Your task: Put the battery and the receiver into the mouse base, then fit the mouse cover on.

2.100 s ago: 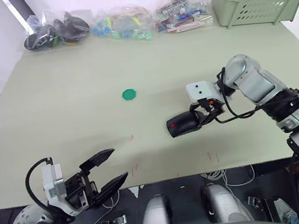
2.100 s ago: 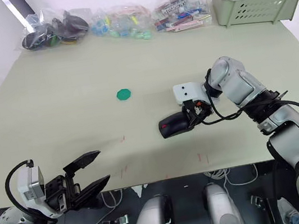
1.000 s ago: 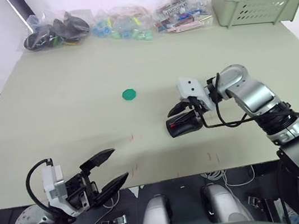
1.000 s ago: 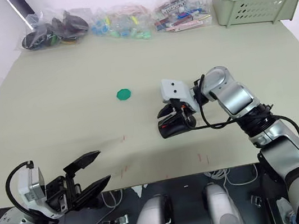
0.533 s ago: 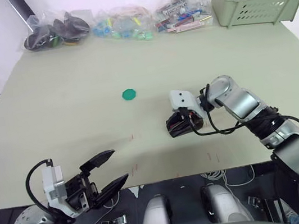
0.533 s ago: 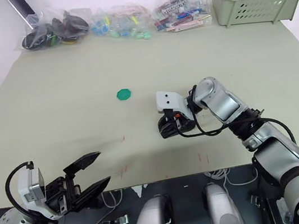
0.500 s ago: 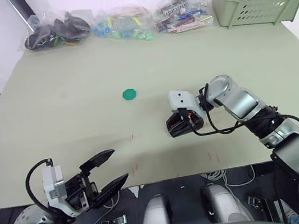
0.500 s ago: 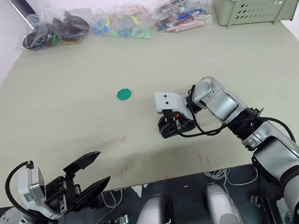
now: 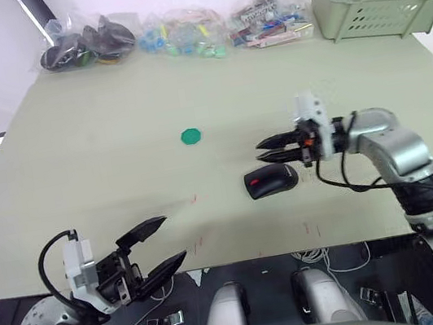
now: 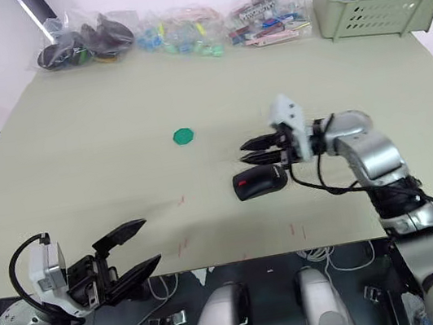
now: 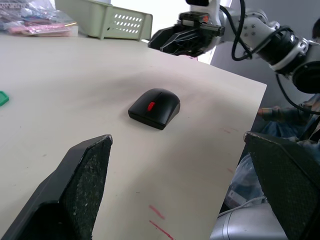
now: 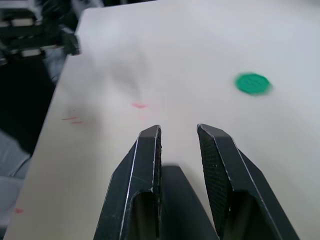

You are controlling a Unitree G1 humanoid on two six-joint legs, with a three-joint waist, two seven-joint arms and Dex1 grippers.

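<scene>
My right gripper (image 9: 268, 150), fingers slightly apart and empty, hovers just beyond the closed mouse cover (image 9: 271, 179); my left gripper (image 9: 156, 246) spread wide.

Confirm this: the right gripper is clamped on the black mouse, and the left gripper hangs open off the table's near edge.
Not quite. The right gripper is not clamped on the mouse; it hovers empty just beyond it, fingers slightly apart, as the left eye view shows. The left gripper does hang open off the table's near edge.
</scene>
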